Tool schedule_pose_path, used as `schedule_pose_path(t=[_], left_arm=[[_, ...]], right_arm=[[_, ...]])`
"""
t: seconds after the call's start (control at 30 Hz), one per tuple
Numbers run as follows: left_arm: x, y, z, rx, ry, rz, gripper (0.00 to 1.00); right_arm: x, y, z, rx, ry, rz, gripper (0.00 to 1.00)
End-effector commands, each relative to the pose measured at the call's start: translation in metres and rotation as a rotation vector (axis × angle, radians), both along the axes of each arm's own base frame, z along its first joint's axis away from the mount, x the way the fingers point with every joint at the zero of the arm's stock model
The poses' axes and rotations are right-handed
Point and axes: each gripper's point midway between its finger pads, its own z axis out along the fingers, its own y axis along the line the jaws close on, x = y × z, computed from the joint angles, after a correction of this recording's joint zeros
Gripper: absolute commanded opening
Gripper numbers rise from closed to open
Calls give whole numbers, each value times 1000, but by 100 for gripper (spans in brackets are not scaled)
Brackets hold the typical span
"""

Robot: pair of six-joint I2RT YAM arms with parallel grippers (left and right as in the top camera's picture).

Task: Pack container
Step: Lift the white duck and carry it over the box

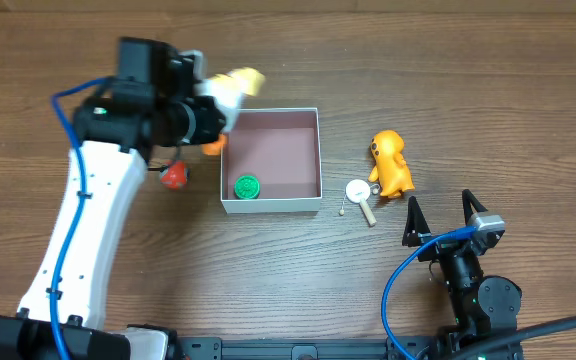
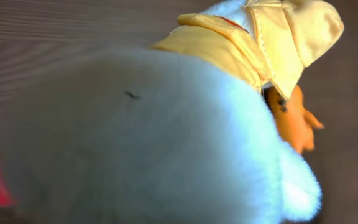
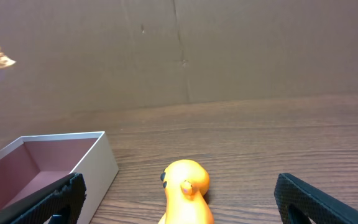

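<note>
The left end effector point(image 1: 208, 108) is clamped on a fluffy white plush duck point(image 1: 236, 85) in a yellow hat. In the overhead view the duck is held near the back-left corner of the container point(image 1: 268, 206), not yet over the pink inside. The container sits mid-worktop point(image 1: 528, 100).

Biggest worry, probably: if the plush gets let go from there, it could be caught on the thin white rim and flopped back out. The box looks light, so it might also be shoved or tipped. The plush is bulky, and the left wrist view is about half filled with fur, so not much can be judged from that camera.

Inside, the front-left corner is already taken by a green disc point(image 1: 246, 186), so less room is left on that side.

A small red toy point(image 1: 174, 176) lies just beside the left wall, close under the arm, and could get knocked. An orange figure point(image 1: 391, 163) and a small white piece on a stick point(image 1: 360, 195) are to the right of the box. The right end effector point(image 1: 439, 205) is parked near them with its jaws spread wide and nothing between them.
</note>
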Motion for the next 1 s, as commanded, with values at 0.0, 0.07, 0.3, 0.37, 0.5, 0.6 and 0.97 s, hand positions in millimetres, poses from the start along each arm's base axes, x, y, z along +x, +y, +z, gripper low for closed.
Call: schedule_pose_path(t=[0.0,0.07,0.3,0.37,0.5,0.6,0.97], left_arm=[[-10,-32,11,0,-14,-26,4],[-13,-41,9,27,-7,-6,4],[-22,-62,-2,111,5,71,7],[-22,-62,-6,132,10,104,6],[-22,-59,-16,149,46,167,4],[-20,-55,-26,178,69,203,4],[-8,-59,-73,253,156,192,8]], right_arm=[[0,0,-1,-3,-6,1,100],[0,0,-1,-3,-6,1,100],[0,0,-1,-3,-6,1,100],[0,0,-1,-3,-6,1,100],[0,0,-1,-3,-6,1,100],[0,0,-1,-3,-6,1,100],[0,0,-1,-3,-6,1,100]])
